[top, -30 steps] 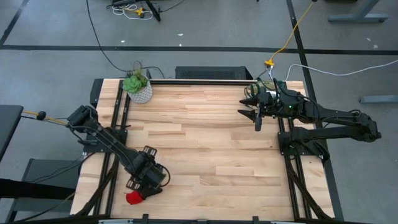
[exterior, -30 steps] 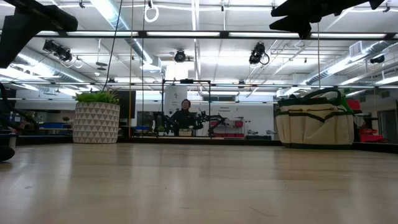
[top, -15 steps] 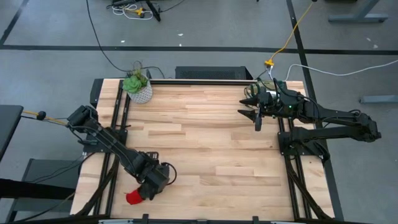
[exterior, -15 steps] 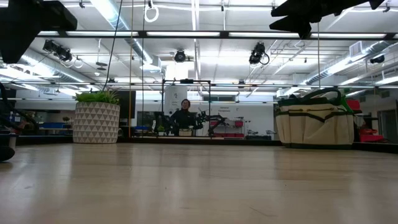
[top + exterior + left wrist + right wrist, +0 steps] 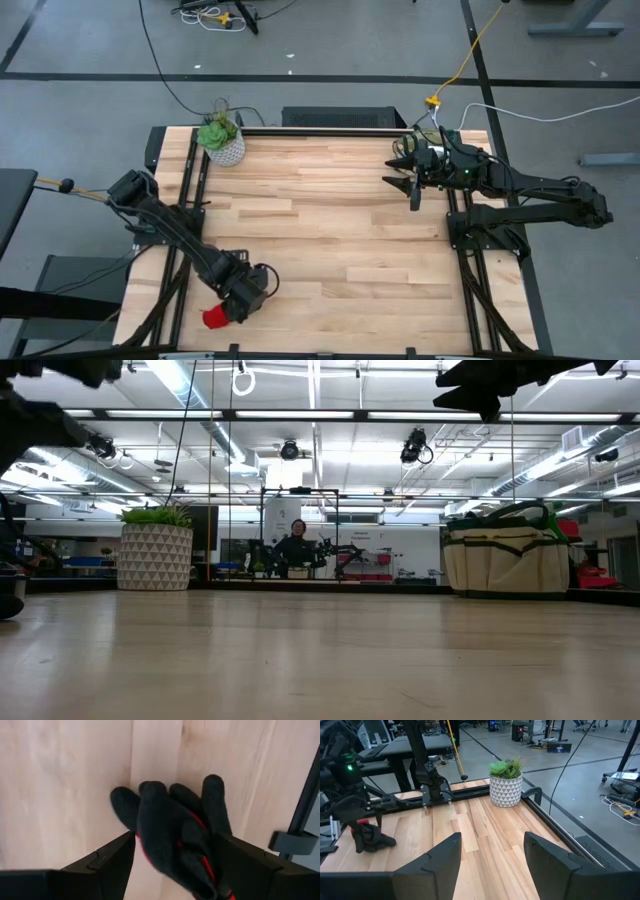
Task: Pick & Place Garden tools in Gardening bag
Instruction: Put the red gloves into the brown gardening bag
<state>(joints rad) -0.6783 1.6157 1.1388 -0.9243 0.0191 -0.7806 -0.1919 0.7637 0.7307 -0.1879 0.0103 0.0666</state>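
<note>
While my left gripper [image 5: 172, 857] hangs low at the table's [image 5: 330, 220] near left corner, its spread fingers [image 5: 107, 862] straddle the black glove [image 5: 172, 827] lying flat on the wood. My right gripper [image 5: 408, 180], fingers apart, hovers high near the gardening bag [image 5: 506, 556] at the far right edge.

The wooden table [image 5: 320, 660] stretches level toward the room; a leafy green plant [image 5: 157, 515] in a white patterned pot [image 5: 156, 558] stands at its far left edge; the gardening bag [image 5: 507, 556], beige with green trim, stands at the far right; dark arm parts hang at the top corners; a person [image 5: 297, 547], possibly seated, shows in the room behind.
</note>
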